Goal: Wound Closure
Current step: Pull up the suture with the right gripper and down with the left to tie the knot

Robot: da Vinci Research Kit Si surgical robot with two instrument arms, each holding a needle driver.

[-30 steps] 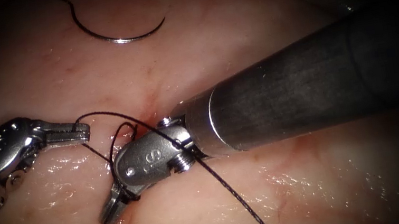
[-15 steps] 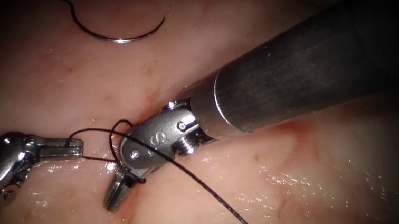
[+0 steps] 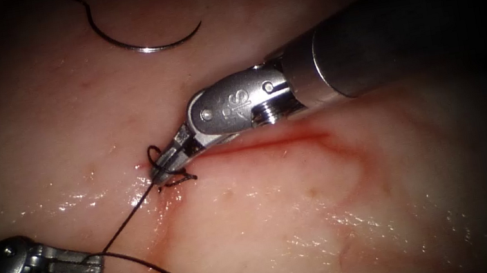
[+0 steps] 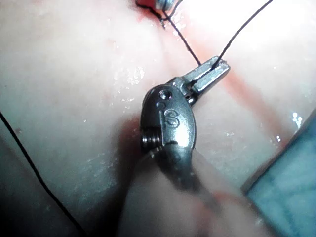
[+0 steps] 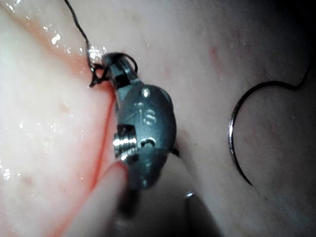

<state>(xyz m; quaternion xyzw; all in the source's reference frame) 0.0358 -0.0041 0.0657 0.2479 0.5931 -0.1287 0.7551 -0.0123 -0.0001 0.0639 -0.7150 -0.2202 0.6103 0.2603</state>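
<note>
The left tool [image 3: 91, 266] clamps the thread [image 3: 130, 221] on the left side of the cut [image 3: 166, 266], with the strand running up to the knot [image 3: 168, 176]. The right tool [image 3: 165, 171] grips the thread at the knot, jaws closed. The needle [image 3: 144, 44] lies free on the tissue [image 3: 335, 220], well apart from both tools and not inserted

The left tool [image 4: 168, 126] has a letter "S" on its round metal wrist, just behind the pincer. You can read it in the left wrist view.

The right tool [image 3: 232, 107] has marks on its metal wrist too. In the endoscope view they look like "S" with a short line beside it. In the right wrist view the same marks on this tool [image 5: 146, 118] look like "1S". The first mark is hard to tell.
</note>
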